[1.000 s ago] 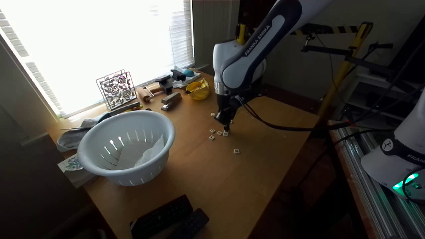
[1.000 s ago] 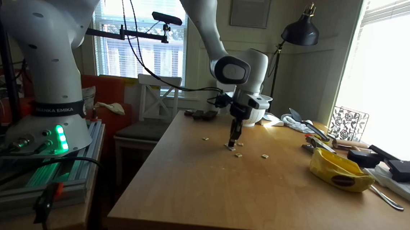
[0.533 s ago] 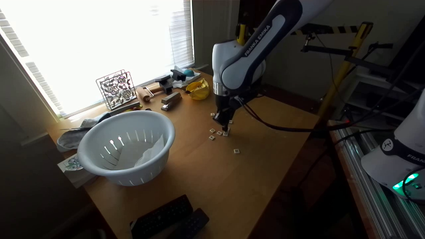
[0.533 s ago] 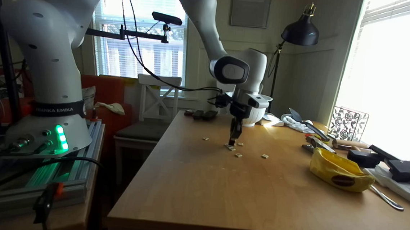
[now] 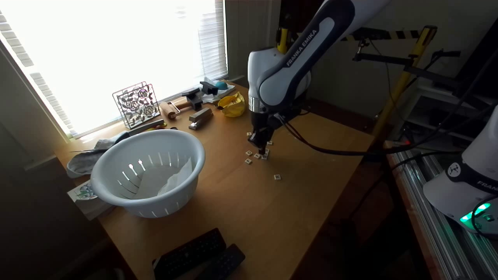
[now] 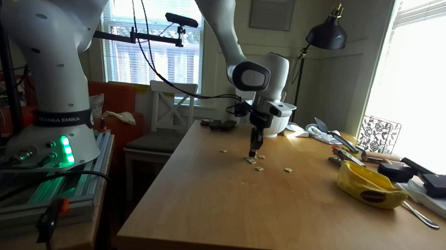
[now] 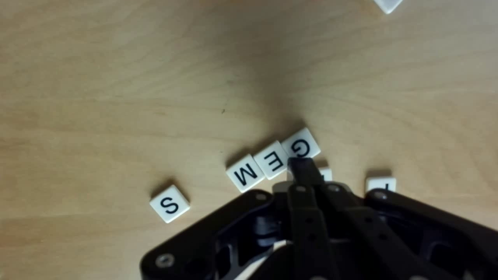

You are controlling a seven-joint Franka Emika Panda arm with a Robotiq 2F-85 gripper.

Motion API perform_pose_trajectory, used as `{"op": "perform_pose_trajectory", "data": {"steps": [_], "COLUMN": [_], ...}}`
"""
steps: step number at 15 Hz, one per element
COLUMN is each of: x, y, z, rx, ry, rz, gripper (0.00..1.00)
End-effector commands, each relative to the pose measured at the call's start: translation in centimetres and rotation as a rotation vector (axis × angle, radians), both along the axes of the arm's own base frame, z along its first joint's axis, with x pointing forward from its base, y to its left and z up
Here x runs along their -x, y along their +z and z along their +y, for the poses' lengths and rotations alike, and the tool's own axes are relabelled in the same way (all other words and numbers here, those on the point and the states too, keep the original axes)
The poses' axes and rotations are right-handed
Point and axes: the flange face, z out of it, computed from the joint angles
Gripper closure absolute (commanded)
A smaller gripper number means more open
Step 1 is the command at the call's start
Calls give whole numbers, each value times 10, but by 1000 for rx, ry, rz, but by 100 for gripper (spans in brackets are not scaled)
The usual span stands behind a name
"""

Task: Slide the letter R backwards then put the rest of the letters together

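Three faults are possible from here. Take the white square G tile as datum for all positions.

1. Row broken. The white square E tile sits edge to edge with the G tile; the white square M tile adjoins the E tile on the side away from the G tile. A careless sideways sweep of the fingers would probably skew or part this row, since nothing visible fixes it to the pale wooden bench.

2. Wrong tile dragged. A half-hidden white square tile lies just beside the G tile, behind the fingers in the wrist view; its letter cannot be read. Your next lateral move could catch it.

3. Jamming. Excess downward force would likely pin or tip a tile instead of sliding it.

Finger state: together, with no tile seen between them. They overlap the G tile's edge in the wrist view; you cannot tell whether they touch it or hover. The white square S tile lies beyond the M tile from the G tile, apart from the row. The white square R tile, in an exterior view, lies well apart from the G tile; judge the R step complete.
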Motion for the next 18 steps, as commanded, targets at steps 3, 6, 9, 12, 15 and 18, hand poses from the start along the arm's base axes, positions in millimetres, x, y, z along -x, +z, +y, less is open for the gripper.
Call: {"op": "perform_pose_trajectory", "data": {"steps": [3, 6, 9, 12, 15, 18], "x": [-3, -6, -7, -7, -9, -11], "y": [-2, -2, -5, -9, -12, -13], "z": [5, 8, 9, 8, 9, 12], "rx": [-25, -30, -33, -32, -36, -43], "ry": [-9, -17, -20, -27, -27, -24], "rz": [-32, -43, -41, -37, -38, -36], "gripper": [100, 100, 100, 100, 100, 100]}}
